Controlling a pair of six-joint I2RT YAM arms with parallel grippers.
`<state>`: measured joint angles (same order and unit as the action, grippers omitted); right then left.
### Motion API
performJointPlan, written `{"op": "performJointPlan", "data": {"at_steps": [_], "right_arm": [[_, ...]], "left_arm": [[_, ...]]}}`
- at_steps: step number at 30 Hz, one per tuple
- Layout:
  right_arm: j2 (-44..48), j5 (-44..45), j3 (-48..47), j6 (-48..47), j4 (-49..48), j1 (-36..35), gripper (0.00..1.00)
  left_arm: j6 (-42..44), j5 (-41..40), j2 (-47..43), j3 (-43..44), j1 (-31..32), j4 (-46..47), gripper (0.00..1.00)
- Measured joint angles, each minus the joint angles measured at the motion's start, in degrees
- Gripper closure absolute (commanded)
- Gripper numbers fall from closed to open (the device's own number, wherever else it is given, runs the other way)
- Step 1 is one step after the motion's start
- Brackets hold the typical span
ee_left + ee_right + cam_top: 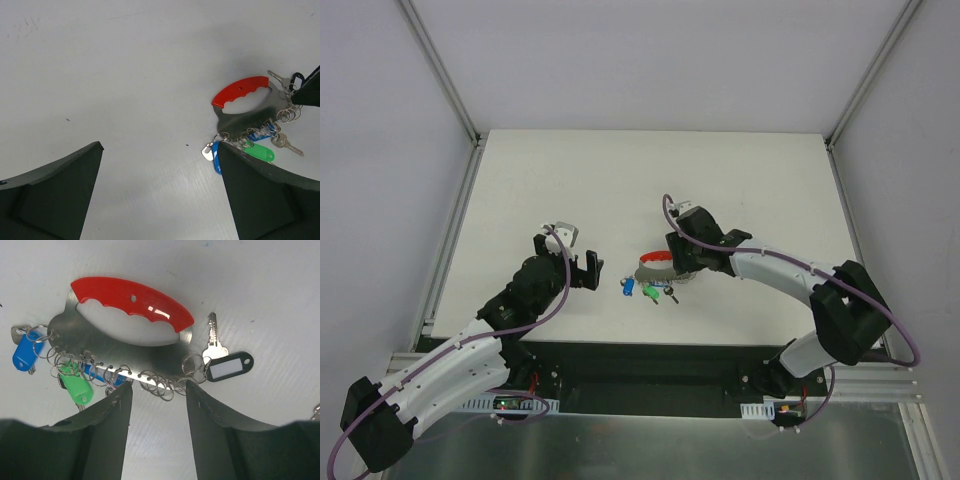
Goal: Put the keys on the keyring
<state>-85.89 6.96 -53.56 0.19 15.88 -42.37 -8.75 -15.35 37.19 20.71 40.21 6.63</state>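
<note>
The keyring is a grey metal plate (pixel 150 357) with a red handle (pixel 132 297) and a row of small rings (pixel 160 382) along its lower edge. It lies flat on the table, its red handle (pixel 655 258) showing in the top view. On the rings hang keys with a blue tag (pixel 24 355), a green tag (pixel 79 387) and a black tag (pixel 229 366), plus a bare silver key (pixel 215 340). My right gripper (pixel 157 387) is open right at the ring row, with loose rings in the gap. My left gripper (pixel 160 150) is open over bare table, left of the blue tag (pixel 216 156).
The white table (pixel 570 190) has metal rails along its left and right edges. Both arm bases sit at the near edge. In the left wrist view the right gripper's dark finger (pixel 310 92) reaches the keyring's far end, beside another silver key (pixel 277 78).
</note>
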Motion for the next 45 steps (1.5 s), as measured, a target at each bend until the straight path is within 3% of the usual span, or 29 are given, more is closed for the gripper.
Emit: {"op": "performJointPlan", "data": {"at_steps": [7, 25, 31, 37, 45], "right_arm": [[-3.9, -2.1, 0.1, 3.0, -1.0, 0.0, 0.65], [-4.5, -3.0, 3.3, 4.5, 0.1, 0.0, 0.69], [-6.1, -3.3, 3.3, 4.3, -0.7, 0.0, 0.79], [-6.0, -3.4, 3.3, 3.8, -1.6, 0.0, 0.99], [-4.9, -2.5, 0.2, -0.2, 2.8, -4.0, 0.99]], "left_arm": [[0.0, 0.0, 0.3, 0.0, 0.0, 0.0, 0.01], [0.0, 0.0, 1.0, 0.0, 0.0, 0.0, 0.01], [0.0, 0.0, 1.1, 0.0, 0.0, 0.0, 0.01], [0.0, 0.0, 1.1, 0.0, 0.0, 0.0, 0.01], [0.0, 0.0, 1.0, 0.0, 0.4, 0.0, 0.01]]}}
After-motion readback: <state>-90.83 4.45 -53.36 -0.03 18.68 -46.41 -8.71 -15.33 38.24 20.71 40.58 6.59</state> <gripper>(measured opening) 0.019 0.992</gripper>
